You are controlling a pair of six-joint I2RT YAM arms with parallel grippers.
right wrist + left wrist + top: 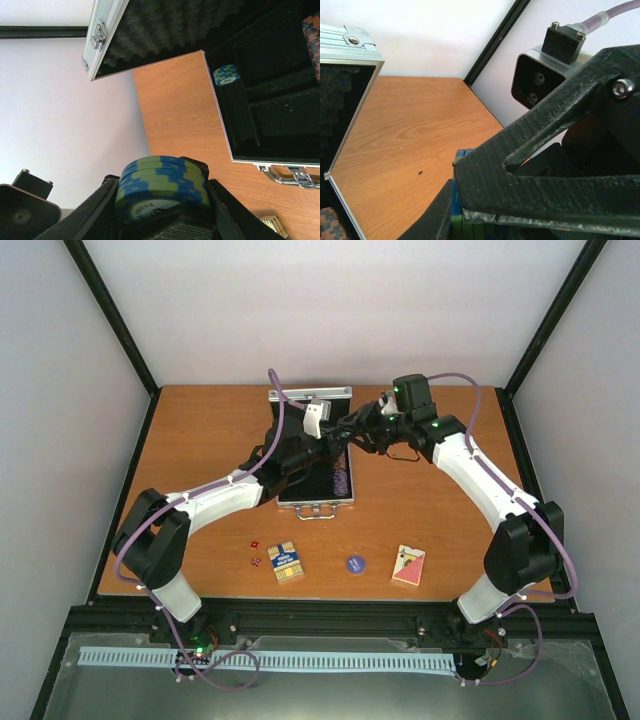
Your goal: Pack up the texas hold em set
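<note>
The silver case point(300, 394) stands open at the table's back middle, with rows of poker chips point(342, 478) in its black tray. Both grippers meet above its right side. My right gripper point(160, 200) is shut on a stack of blue-green chips point(162, 182), fingers on the rim. My left gripper point(470, 220) clamps the same stack point(457, 200) across its faces; one of its fingers is hidden behind the right gripper's finger point(545, 165). A few blue-green chips point(226, 75) lie in the tray. The blue-yellow deck point(285, 562), red deck point(408, 565), red dice point(254, 544) and blue disc point(354, 563) lie near the front.
The case lid point(150, 25) stands upright with ridged black foam. The case handle point(315, 510) faces the front. Black frame posts and white walls surround the wooden table point(200, 440).
</note>
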